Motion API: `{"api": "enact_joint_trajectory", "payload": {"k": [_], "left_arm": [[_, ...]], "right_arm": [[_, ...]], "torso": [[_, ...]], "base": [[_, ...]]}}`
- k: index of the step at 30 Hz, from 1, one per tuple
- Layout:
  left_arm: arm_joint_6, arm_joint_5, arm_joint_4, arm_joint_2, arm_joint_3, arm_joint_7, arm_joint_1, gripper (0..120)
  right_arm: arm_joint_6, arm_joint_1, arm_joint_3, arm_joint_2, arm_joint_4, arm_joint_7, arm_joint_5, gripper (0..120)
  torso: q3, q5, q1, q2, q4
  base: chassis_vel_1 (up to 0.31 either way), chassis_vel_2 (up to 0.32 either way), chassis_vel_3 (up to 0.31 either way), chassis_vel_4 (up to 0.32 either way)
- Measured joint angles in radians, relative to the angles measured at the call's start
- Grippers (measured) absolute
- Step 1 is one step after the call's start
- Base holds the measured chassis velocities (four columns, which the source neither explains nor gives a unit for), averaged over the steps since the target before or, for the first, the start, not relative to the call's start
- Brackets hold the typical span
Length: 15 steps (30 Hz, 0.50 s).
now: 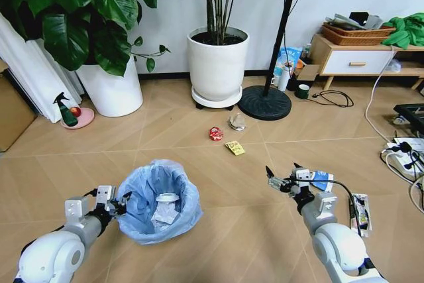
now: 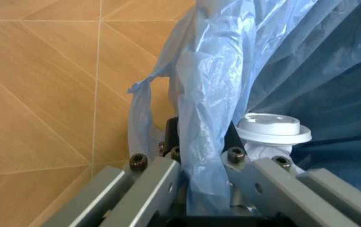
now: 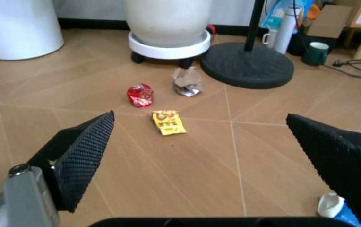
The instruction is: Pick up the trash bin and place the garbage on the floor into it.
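The trash bin (image 1: 161,202), lined with a crinkled light-blue bag (image 2: 218,94), stands on the floor at lower left. My left gripper (image 1: 120,205) is shut on its near rim; its fingers (image 2: 161,182) clamp the bag's folded edge. A white disc (image 1: 167,197) (image 2: 274,128) and white tissues (image 1: 163,215) lie inside. My right gripper (image 1: 281,179) (image 3: 212,165) hangs open and empty above the floor. Ahead of it lie a crushed red wrapper (image 1: 216,134) (image 3: 140,94), a yellow wrapper (image 1: 234,148) (image 3: 168,122) and crumpled brown paper (image 1: 237,122) (image 3: 187,81). Blue-and-white packets (image 1: 323,180) (image 1: 361,213) lie beside the right arm.
Two big white plant pots (image 1: 218,64) (image 1: 111,87) and a fan's round black base (image 1: 265,103) stand behind the litter. A green spray bottle (image 1: 65,111) is at the far left. A low cabinet (image 1: 354,61), cables and a power strip (image 1: 404,154) are on the right.
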<state>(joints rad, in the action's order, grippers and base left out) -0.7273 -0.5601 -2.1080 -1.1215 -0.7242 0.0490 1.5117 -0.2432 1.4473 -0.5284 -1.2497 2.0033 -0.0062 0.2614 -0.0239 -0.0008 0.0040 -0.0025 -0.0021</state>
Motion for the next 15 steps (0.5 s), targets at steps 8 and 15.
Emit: {"api": "enact_joint_trajectory", "payload": {"k": [8,15], "left_arm": [[0.002,0.002,-0.003,0.001,-0.001,0.005,0.003,0],[0.004,0.006,-0.007,0.001,-0.003,0.010,0.009,0]], "right_arm": [[0.013,0.000,0.000,-0.007,-0.009,0.009,-0.010,100],[0.014,0.003,0.003,-0.011,-0.009,0.009,-0.012,100]], "torso": [[0.000,-0.0001,0.000,0.000,-0.0001],[0.000,-0.0001,0.000,0.000,0.0000]], "base": [[0.000,0.000,0.000,0.000],[-0.020,0.020,0.025,-0.023]]}}
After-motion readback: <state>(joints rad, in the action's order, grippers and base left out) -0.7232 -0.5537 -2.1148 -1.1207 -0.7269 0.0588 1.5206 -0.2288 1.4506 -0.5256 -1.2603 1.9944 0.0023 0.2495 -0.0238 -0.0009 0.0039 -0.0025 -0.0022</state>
